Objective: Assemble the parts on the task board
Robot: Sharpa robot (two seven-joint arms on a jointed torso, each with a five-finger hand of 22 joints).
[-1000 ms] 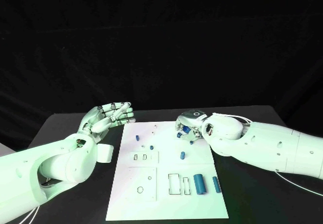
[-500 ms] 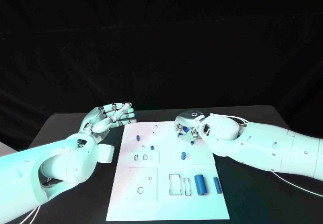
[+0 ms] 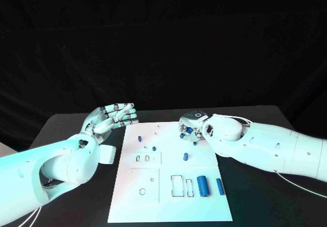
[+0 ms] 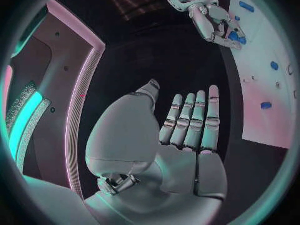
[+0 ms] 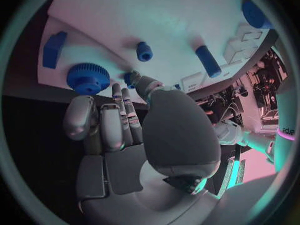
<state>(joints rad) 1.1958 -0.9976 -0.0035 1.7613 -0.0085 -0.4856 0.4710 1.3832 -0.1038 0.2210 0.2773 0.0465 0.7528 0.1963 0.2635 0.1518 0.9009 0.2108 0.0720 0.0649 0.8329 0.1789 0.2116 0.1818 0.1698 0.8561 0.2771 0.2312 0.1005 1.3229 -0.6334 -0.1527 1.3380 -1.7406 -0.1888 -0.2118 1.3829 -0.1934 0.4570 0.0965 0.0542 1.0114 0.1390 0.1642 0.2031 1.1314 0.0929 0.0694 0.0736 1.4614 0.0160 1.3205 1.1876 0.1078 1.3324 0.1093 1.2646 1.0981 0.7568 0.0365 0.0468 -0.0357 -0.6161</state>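
The white task board (image 3: 170,198) lies in the middle of the black table. My right hand (image 3: 191,126) reaches down over the board's far right corner. There its thumb and a fingertip are at a small blue part (image 5: 129,78), seen too among the fingers (image 3: 185,135). Beside that part on the board lie a blue gear (image 5: 87,78) and a blue block (image 5: 53,49). My left hand (image 3: 109,118) hovers off the board's far left corner, holding nothing, its fingers (image 4: 194,117) straight and side by side.
Loose blue parts on the board: a peg (image 3: 140,139), a smaller one (image 3: 154,148), a short cylinder (image 3: 184,156), a thick cylinder (image 3: 202,185) and a slim bar (image 3: 219,187). Rectangular slots (image 3: 176,185) and an oval hole (image 3: 141,192) lie nearer me.
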